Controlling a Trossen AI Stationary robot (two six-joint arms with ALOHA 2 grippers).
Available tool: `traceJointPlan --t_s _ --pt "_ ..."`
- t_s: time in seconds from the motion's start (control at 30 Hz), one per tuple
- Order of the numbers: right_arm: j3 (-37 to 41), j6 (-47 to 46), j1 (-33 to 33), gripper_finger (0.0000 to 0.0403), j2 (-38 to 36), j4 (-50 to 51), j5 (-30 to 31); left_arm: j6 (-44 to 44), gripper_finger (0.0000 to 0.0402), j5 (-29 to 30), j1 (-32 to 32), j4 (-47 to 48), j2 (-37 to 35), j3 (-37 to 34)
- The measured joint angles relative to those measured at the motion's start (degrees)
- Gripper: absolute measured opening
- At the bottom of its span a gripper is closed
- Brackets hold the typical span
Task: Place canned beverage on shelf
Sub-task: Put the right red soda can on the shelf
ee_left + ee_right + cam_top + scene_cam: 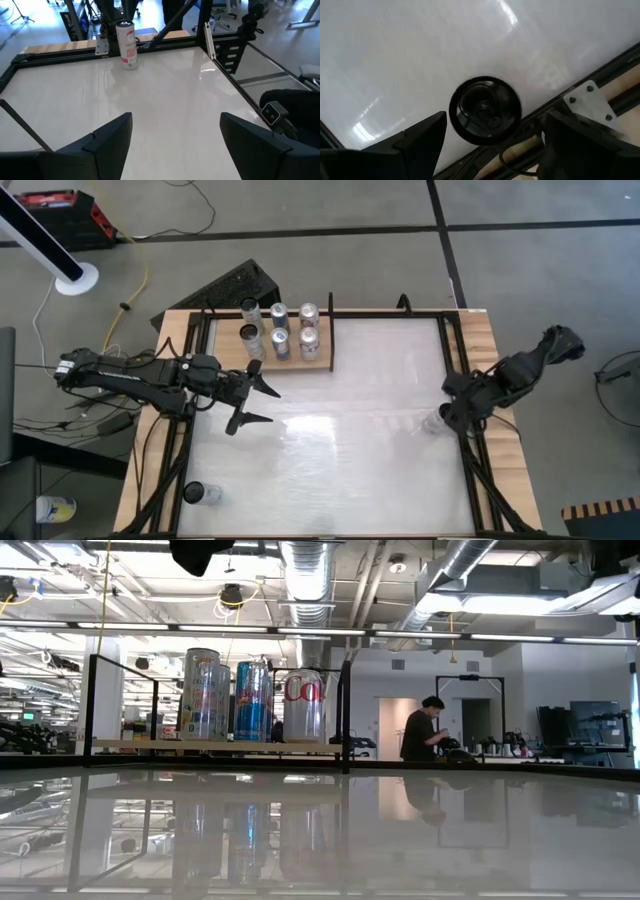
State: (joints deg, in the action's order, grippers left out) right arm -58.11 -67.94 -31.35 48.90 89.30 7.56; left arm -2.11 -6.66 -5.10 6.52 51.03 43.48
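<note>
Canned beverage [485, 110] stands upright on the white counter [340, 440] at its right edge, close against the black rail; the right wrist view looks straight down on its dark top. Right end effector [440, 420] hovers directly above it, fingers spread to either side and not touching. Across the counter, the can [127, 44] also appears in the left wrist view. At the far left, the shelf [287, 345] carries six cans [253, 700] in two rows. Left end effector [252, 401] hangs over the counter's left part, fingers [105, 145] spread wide, holding nothing. Another can [194, 493] stands at the counter's near left corner.
</note>
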Motion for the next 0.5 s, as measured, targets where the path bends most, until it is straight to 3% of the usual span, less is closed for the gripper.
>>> traceJointPlan --t_s 0.5 --pt "1.41 -1.48 -0.09 0.0361 1.14 -3.22 -1.34 0.29 0.0283 -0.02 0.0 0.57 0.0 0.0"
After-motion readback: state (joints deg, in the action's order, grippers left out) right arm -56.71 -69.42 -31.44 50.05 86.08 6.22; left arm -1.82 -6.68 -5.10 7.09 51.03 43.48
